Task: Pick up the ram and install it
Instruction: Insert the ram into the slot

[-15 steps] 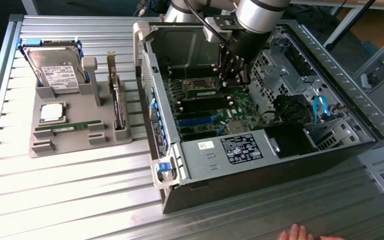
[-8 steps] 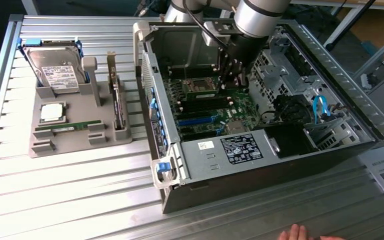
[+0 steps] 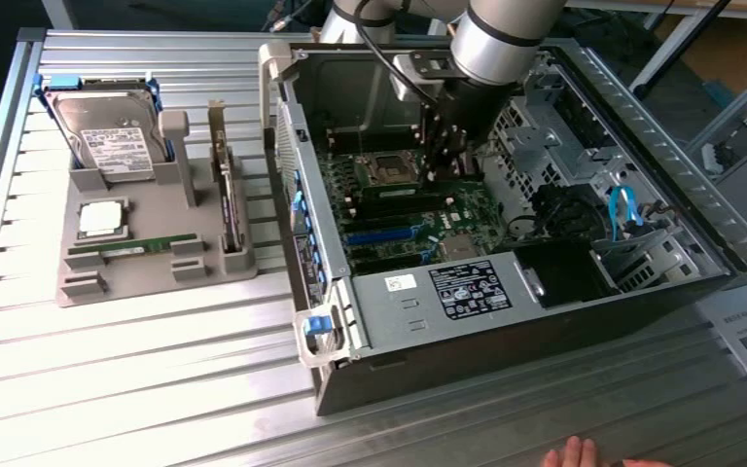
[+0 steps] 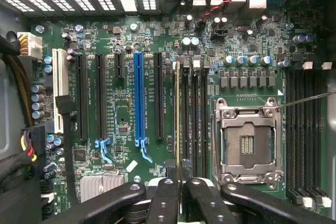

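Green edge of the ram [image 4: 178,124] found pinched between the 2 black fingers [image 4: 167,200], clamped tight on its near end. Found the gripper [image 4: 181,184] low inside the open computer case [image 3: 387,321], close over the motherboard [image 4: 121,124]. Held the ram on edge, running straight ahead of the fingertips in line with a black memory slot [image 4: 192,119], part of a bank of parallel slots. Could not tell whether seated in the slot or poised just above it.

Noted, just beside the fingers on one flank, the processor socket [image 4: 247,140], a silver frame around bare contacts. Noted, farther off on the other flank, a blue expansion slot [image 4: 138,98] among black ones.

Saw, well apart from the fingers, outside the case toward the exterior view's left, a grey tray [image 3: 140,282] on the slatted metal table [image 3: 153,379]. Found in it a spare ram stick [image 3: 133,246] standing on edge, just beside a silver processor chip [image 3: 101,216]. Found a hard drive [image 3: 108,131] propped at the tray's far end and an expansion card [image 3: 227,209] standing on edge along the side nearest the case. Saw a person's hand [image 3: 579,454] at the table's near edge, far from the fingers.
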Robot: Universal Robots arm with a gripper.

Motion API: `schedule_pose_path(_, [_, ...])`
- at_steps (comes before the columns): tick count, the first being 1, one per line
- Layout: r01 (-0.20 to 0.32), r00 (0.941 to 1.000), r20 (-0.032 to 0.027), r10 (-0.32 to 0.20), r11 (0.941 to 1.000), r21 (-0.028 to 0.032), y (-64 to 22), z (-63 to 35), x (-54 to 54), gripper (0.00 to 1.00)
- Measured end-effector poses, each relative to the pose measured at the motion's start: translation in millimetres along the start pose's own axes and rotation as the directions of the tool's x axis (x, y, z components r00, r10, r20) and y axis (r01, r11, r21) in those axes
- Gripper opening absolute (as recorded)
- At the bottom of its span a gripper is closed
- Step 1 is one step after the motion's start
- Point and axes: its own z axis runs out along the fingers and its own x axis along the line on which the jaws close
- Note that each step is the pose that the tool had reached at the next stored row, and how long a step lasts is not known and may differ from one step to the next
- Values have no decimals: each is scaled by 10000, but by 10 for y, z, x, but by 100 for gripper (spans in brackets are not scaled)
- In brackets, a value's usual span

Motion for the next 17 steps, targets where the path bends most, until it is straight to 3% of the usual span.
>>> schedule_pose_path(8, [0,10000,1,0,10000,1,-5,98,2,12])
schedule_pose_path(17, [0,10000,1,0,10000,0,-38,101,1,12])
